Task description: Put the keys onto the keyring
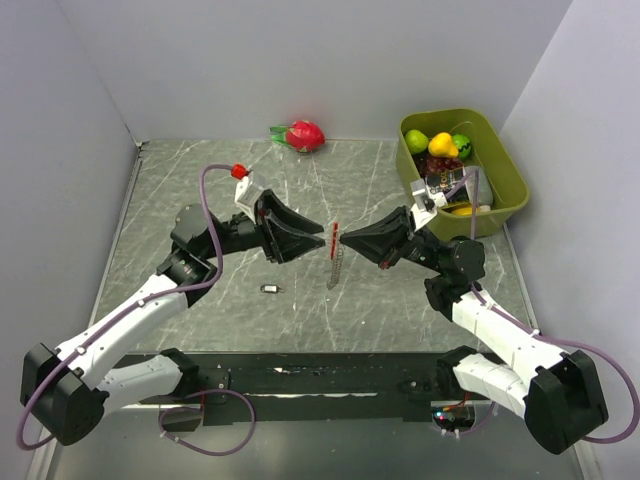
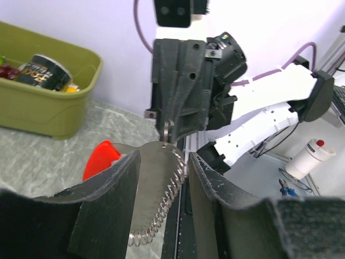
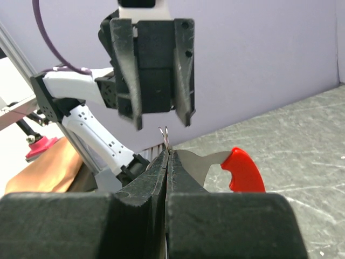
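Presenting keyring (image 1: 335, 238) mid-air: R gripper (image 1: 345, 241) clamped on its wire loop (image 3: 164, 133), chain (image 1: 335, 272) hanging; L gripper (image 1: 321, 237) jaws apart, just short of keyring. 1 key (image 1: 271, 289) on table (image 1: 400, 300), well apart. Tip: L fetches key; R grip firm, loop end exposed.

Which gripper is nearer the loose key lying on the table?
Left. The key lies on the table, on the same side of the keyring as the left gripper, slightly toward the near edge. The right gripper, shut on the keyring, is across it, farther off.

The keyring (image 1: 334, 235) is glossy red plastic and shiny metal; the table (image 1: 400, 310), smooth grey marble-look.
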Robot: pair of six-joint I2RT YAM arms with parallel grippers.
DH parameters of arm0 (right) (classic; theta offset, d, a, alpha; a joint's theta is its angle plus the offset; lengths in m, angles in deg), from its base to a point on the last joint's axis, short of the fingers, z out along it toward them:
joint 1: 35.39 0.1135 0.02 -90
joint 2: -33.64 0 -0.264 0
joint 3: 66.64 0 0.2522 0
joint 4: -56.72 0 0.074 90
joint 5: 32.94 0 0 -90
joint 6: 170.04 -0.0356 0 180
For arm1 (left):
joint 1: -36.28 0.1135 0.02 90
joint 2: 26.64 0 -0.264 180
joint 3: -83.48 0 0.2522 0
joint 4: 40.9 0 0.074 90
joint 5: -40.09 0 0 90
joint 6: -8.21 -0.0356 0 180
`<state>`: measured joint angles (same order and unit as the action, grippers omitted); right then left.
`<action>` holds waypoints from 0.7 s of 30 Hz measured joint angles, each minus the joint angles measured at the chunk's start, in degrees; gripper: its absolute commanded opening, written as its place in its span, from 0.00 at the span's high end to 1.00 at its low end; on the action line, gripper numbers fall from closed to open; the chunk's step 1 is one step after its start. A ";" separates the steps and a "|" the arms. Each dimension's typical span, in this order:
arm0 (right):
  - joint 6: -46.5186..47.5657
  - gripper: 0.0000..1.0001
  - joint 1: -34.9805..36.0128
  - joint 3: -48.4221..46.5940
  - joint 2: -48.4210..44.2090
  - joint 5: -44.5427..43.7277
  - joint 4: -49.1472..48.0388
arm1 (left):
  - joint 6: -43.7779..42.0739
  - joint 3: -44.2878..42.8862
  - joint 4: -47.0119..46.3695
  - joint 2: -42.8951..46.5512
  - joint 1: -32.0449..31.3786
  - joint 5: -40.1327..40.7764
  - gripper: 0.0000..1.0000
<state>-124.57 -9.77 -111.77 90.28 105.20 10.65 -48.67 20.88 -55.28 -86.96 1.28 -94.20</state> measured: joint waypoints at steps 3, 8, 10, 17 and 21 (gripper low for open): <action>-0.96 1.00 0.11 0.20 0.00 -0.63 -1.40 | -0.72 -0.04 0.00 -0.11 -2.12 1.07 0.58; -1.46 1.00 0.35 0.76 0.09 -1.09 -2.03 | -2.58 -1.14 1.40 -1.49 -4.92 2.60 0.63; -1.51 1.00 0.39 0.76 0.09 -1.20 -2.10 | -2.97 -1.33 1.62 -1.86 -5.31 3.21 0.66; -1.51 1.00 0.50 0.92 0.09 -1.60 -2.16 | -4.15 -2.12 1.92 -2.99 -5.81 4.17 0.76; -1.57 1.00 0.57 0.96 0.09 -1.62 -2.34 | -4.83 -2.73 2.43 -3.37 -5.97 4.48 0.87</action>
<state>-126.15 -9.20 -110.81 90.37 103.58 8.31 -53.50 18.15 -52.85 -90.32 -4.69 -89.72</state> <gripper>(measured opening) 0.007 0.218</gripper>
